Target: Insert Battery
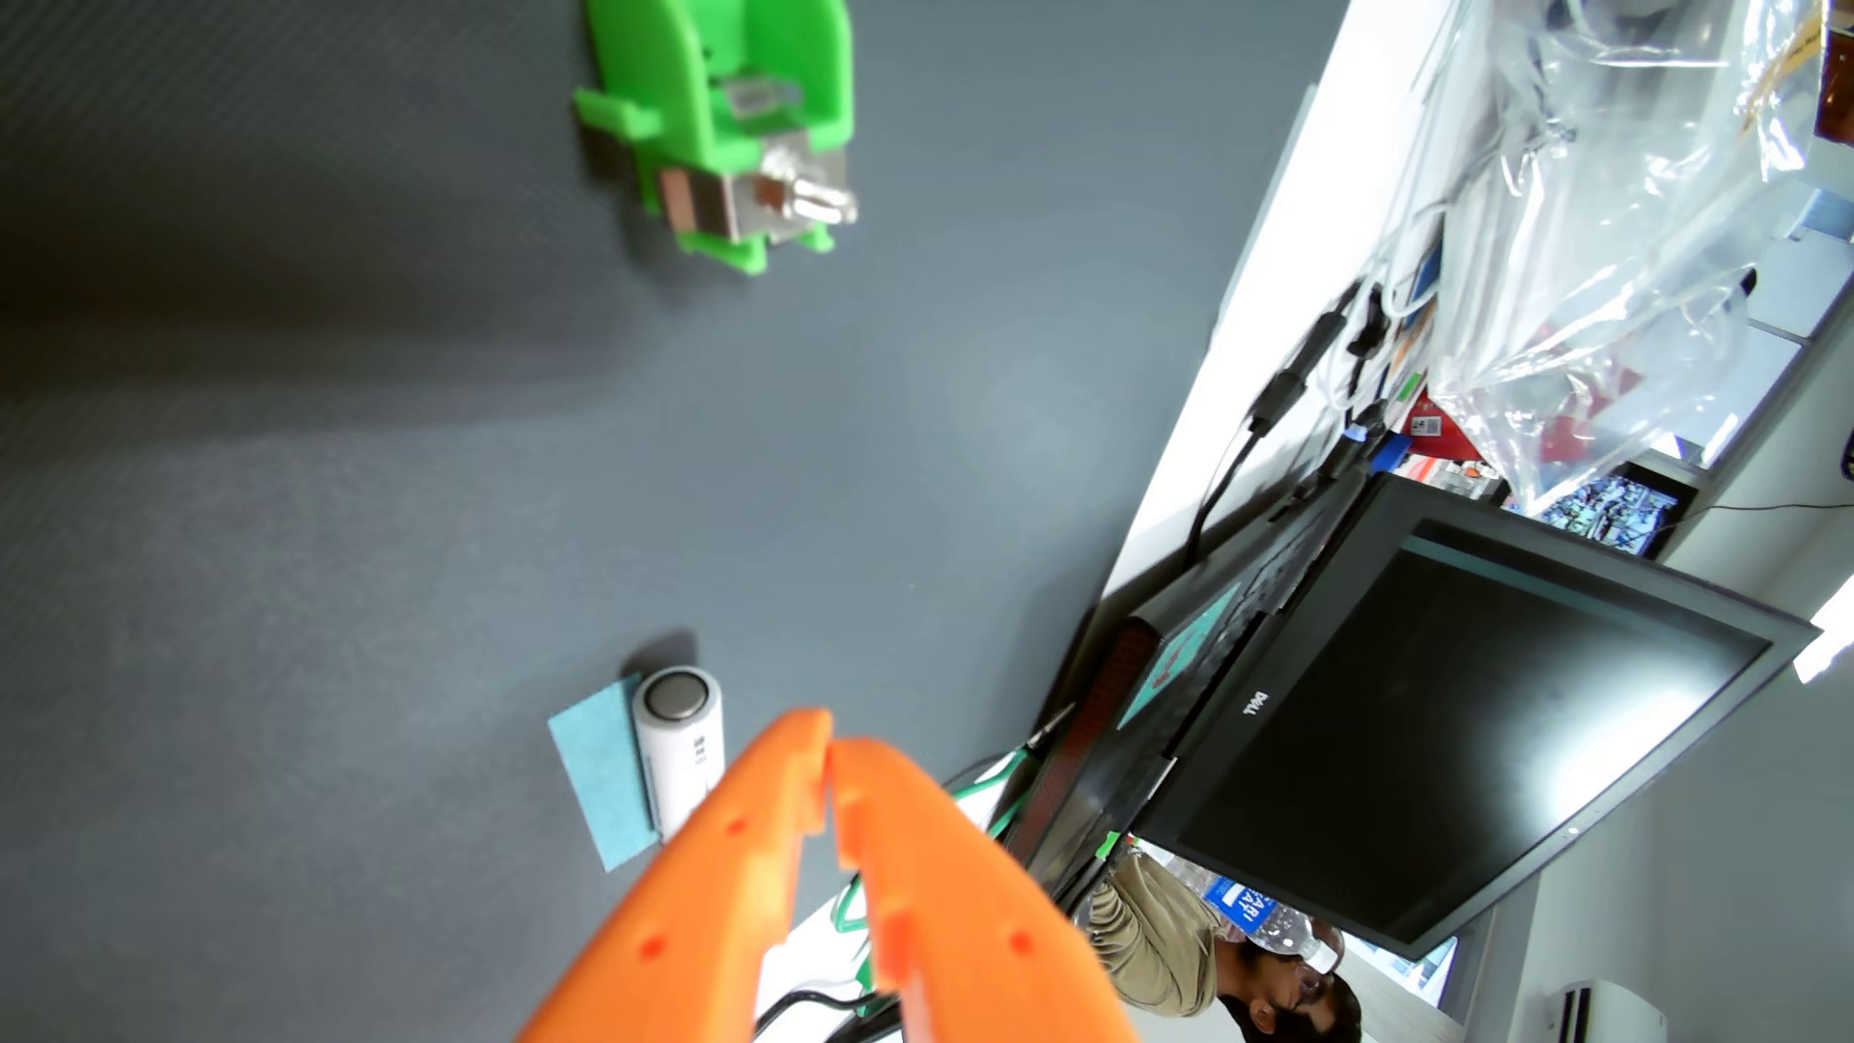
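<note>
- Battery (pixel 680 754): a white cylinder with a metal end cap facing the wrist camera, lying on its side on the dark grey bench (pixel 351 451), low in the wrist view.
- Blue pad (pixel 600 777) lies flat just beside the battery, on its left in this view, touching or nearly touching it.
- End effector (pixel 831 744): two orange fingers reaching in from the bottom edge, tips together with nothing between them, just right of the battery and partly covering its lower end.
- Green battery holder (pixel 722 110) sits near the top edge, well apart from the battery, with metal contact parts (pixel 793 196) showing at its lower end.
- Dell laptop (pixel 1405 722) with a dark screen stands at the bench's right edge.
- Cables (pixel 1294 381) and clear plastic bags (pixel 1625 251) lie beyond it, upper right.
</note>
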`<state>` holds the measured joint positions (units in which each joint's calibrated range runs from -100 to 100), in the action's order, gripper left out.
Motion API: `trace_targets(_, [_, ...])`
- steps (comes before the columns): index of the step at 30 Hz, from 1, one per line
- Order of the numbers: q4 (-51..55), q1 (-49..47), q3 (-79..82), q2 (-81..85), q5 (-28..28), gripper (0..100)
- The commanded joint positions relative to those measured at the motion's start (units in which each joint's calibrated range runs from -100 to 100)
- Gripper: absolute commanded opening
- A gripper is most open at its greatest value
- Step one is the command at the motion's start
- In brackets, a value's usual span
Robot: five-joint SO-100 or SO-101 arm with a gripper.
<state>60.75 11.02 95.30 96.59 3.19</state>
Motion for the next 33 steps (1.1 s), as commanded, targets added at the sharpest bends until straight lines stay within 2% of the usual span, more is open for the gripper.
trace_targets(1, [1.1,0.3,-5.7,-0.2,-0.1,1])
trace_targets(9, [4.9,0.3,-16.1,-5.1,-0.2,1])
trace_targets(16, [4.9,0.8,-27.9,-24.4,0.2,1])
trace_targets(19, [5.0,5.3,-35.1,-34.8,0.4,1])
trace_targets(27, [5.0,18.6,-45.6,-55.9,5.8,1])
trace_targets(33, [3.9,20.5,-46.6,-65.5,8.5,2])
